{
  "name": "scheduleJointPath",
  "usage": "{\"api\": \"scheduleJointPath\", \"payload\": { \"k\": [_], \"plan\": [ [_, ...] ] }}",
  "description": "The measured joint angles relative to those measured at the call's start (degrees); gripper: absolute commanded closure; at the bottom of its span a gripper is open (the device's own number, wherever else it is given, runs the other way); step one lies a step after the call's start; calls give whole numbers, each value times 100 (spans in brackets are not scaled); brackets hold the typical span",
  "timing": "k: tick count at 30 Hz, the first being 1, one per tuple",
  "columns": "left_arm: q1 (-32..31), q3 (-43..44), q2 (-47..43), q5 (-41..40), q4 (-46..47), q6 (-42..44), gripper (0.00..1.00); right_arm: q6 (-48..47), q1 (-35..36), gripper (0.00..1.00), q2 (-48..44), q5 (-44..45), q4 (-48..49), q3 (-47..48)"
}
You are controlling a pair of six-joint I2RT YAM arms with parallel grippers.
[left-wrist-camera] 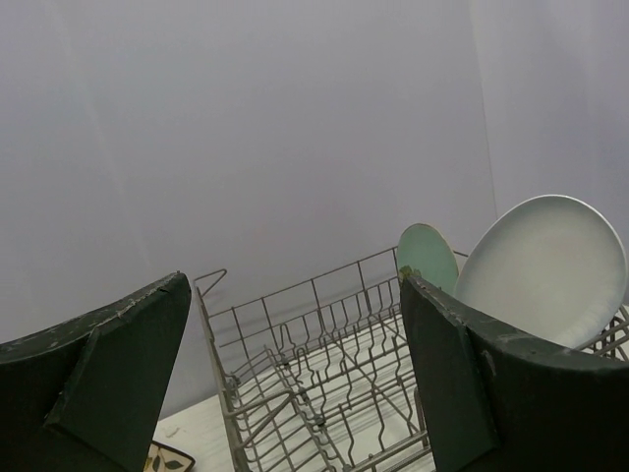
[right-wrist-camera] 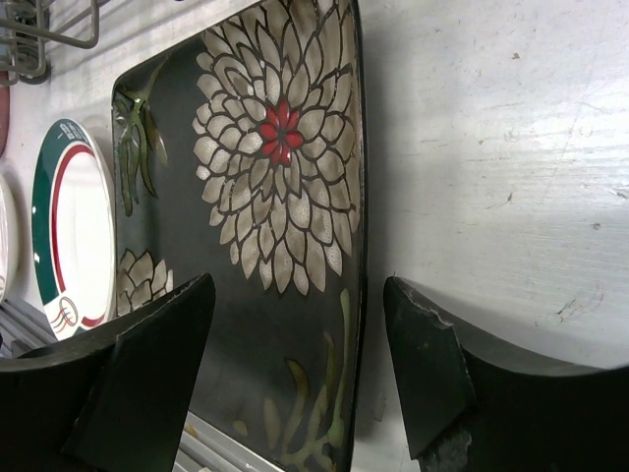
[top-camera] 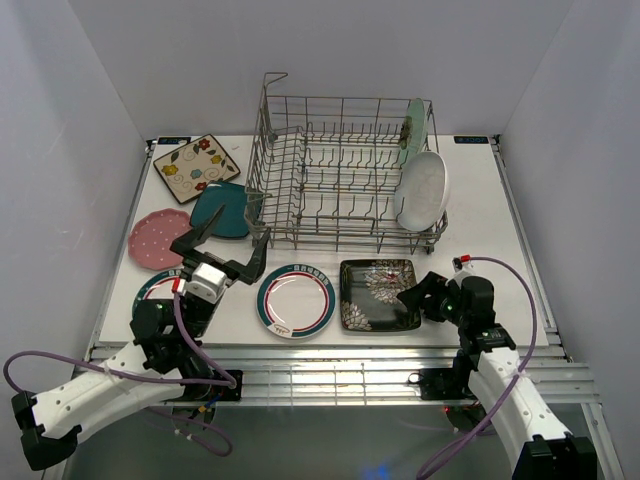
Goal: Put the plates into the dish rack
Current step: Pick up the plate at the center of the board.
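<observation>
A long grey wire dish rack (top-camera: 345,170) stands at the back of the white tabletop (top-camera: 500,230), its long side running left to right. A plain white plate (top-camera: 422,190) and a mint plate (top-camera: 415,128) stand on edge at its right end. In front of the rack, a glossy black floral square plate (top-camera: 378,293) lies flat. The right gripper (top-camera: 415,298) has its fingers apart, straddling the right edge of this plate beside bare tabletop. The left gripper (top-camera: 242,222) hovers with its fingers wide and holding nothing, facing the rack. To the left, a green-rimmed round plate (top-camera: 295,299), a pink dotted plate (top-camera: 158,238), a teal square plate (top-camera: 222,210) and a cream floral plate (top-camera: 196,162) lie flat.

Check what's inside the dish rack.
In the dish rack, right end: white plate and mint plate behind it, both on edge. The mint plate's lower part is covered.
</observation>
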Motion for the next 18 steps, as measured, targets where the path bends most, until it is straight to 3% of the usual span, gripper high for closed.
{"api": "scheduleJointPath", "payload": {
  "k": [9, 18],
  "plan": [
    [0, -654, -249, -44, 431, 166, 2, 63, 0, 54, 518, -129, 603, -120],
    [0, -831, -350, -153, 686, 160, 2, 81, 0, 63, 490, -109, 612, -131]
  ]
}}
